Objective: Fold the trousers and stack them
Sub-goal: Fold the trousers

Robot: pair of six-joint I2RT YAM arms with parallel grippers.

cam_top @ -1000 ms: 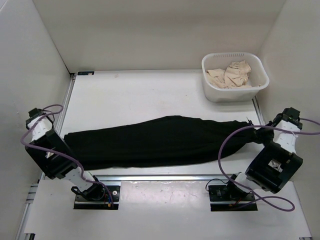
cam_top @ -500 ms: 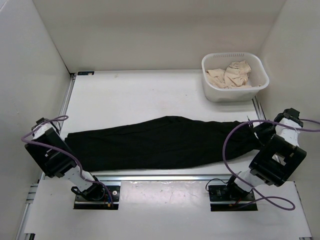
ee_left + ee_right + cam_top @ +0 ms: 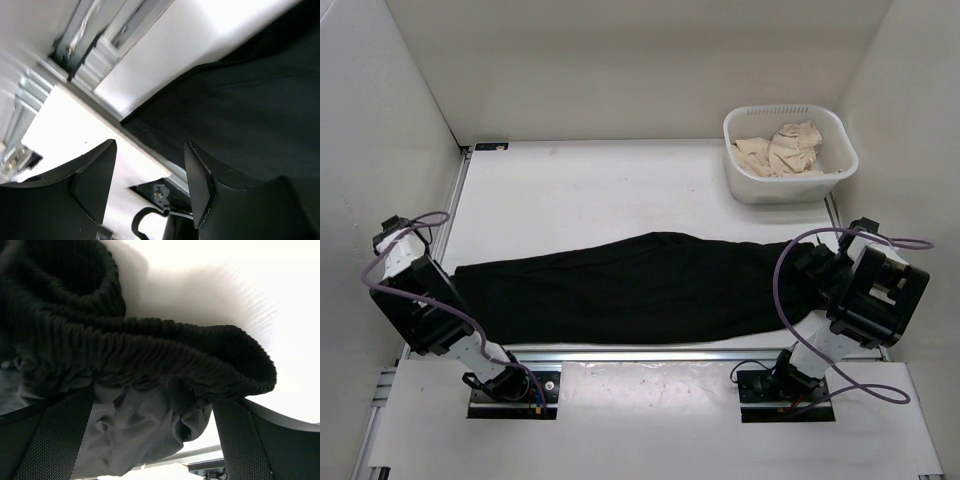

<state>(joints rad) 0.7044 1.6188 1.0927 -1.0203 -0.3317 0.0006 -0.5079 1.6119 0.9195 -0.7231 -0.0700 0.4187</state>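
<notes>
Left gripper (image 3: pixel 150 150) sits at the far left of the table (image 3: pixel 590 190), by the left end of the trousers (image 3: pixel 620 290); its claw is wide, fingers well apart with nothing between them; left wrist view looks past the fingertips (image 3: pixel 107 150) onto the dark edge of the cloth and the metal rail (image 3: pixel 100 45) beside it; whether the fingers touch the fabric cannot be told.

The trousers lie flat as one long black band across the near half of the table, running left to right, just behind the near rail (image 3: pixel 620 352); widest about the middle, tapering toward both ends.

Right gripper (image 3: pixel 150 405) is at the right end of the trousers; its claw is open around the bunched ribbed waistband (image 3: pixel 150 340), not yet gripping it, with the fabric filling the gap between the mesh pads (image 3: pixel 55 440) and grey lining showing under the black rib; a purple cable (image 3: pixel 780 290) loops over the right arm.

Far right corner: white basket (image 3: pixel 770 190) holding beige cloth (image 3: pixel 780 150), well apart from the trousers.
</notes>
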